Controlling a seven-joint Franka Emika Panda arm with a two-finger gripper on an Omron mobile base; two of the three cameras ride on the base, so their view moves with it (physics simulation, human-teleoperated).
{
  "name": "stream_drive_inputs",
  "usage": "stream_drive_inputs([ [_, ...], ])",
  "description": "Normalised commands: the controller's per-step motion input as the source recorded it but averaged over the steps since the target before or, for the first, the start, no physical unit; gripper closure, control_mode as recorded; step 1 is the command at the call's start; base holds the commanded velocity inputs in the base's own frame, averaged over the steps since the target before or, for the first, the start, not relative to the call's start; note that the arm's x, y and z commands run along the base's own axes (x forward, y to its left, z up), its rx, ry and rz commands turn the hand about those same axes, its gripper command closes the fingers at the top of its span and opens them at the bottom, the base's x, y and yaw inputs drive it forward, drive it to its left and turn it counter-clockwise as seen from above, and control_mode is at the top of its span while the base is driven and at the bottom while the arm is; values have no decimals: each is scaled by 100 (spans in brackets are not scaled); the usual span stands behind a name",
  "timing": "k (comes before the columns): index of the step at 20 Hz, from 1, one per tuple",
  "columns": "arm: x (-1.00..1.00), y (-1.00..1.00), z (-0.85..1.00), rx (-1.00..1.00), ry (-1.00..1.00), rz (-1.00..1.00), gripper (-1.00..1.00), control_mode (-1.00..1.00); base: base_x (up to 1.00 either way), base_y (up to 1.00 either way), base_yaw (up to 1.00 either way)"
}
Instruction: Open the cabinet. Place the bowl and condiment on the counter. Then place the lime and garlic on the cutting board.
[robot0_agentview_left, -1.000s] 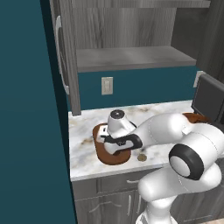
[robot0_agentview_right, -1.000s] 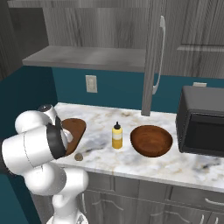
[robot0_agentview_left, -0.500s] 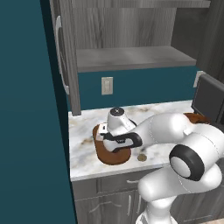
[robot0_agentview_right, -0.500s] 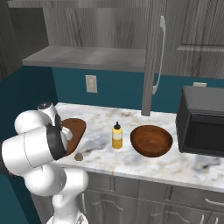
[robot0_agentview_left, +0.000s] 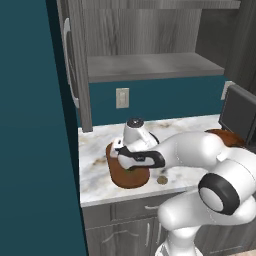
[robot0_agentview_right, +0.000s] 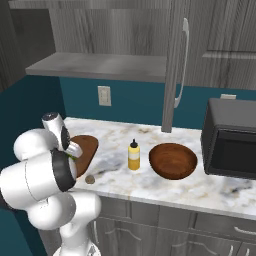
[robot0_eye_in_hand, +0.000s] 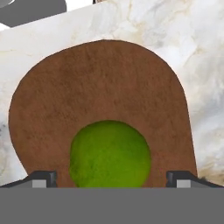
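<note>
In the hand view, the bright green lime (robot0_eye_in_hand: 110, 155) rests on the dark brown cutting board (robot0_eye_in_hand: 100, 87), between my gripper's (robot0_eye_in_hand: 111, 179) open fingertips (robot0_eye_in_hand: 41, 178) with a gap on each side. My gripper (robot0_agentview_left: 131, 166) hangs low over the cutting board (robot0_agentview_left: 130, 176) at the left end of the counter (robot0_agentview_left: 95, 170). The tan garlic (robot0_agentview_left: 161, 180) lies on the marble just right of the board. Further right on the counter (robot0_agentview_right: 150, 185) stand the yellow condiment (robot0_agentview_right: 133, 155) and the wooden bowl (robot0_agentview_right: 172, 161). The cabinet (robot0_agentview_right: 100, 65) is open, its door (robot0_agentview_right: 175, 65) swung out.
A black microwave (robot0_agentview_right: 232, 145) stands at the counter's right end, beside the bowl. A teal wall panel (robot0_agentview_left: 35, 150) bounds the counter on the left. A wall outlet (robot0_agentview_right: 104, 95) sits on the teal backsplash. Grey drawer fronts (robot0_agentview_right: 150, 230) run under the counter.
</note>
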Motion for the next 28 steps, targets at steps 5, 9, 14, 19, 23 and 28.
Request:
stream_drive_inputs([
  [5,-15,-1,25,0,3,0,-100,-100,0,0,0],
  [9,-17,-7,28,0,4,0,-100,-100,0,0,0],
  [14,-17,-20,18,0,4,0,-100,-100,0,0,0],
  [19,-19,-24,4,0,3,0,-100,-100,0,0,0],
  [23,-27,-23,0,0,0,0,-100,-100,0,0,0],
  [28,-33,-27,0,0,0,0,-100,-100,0,0,0],
])
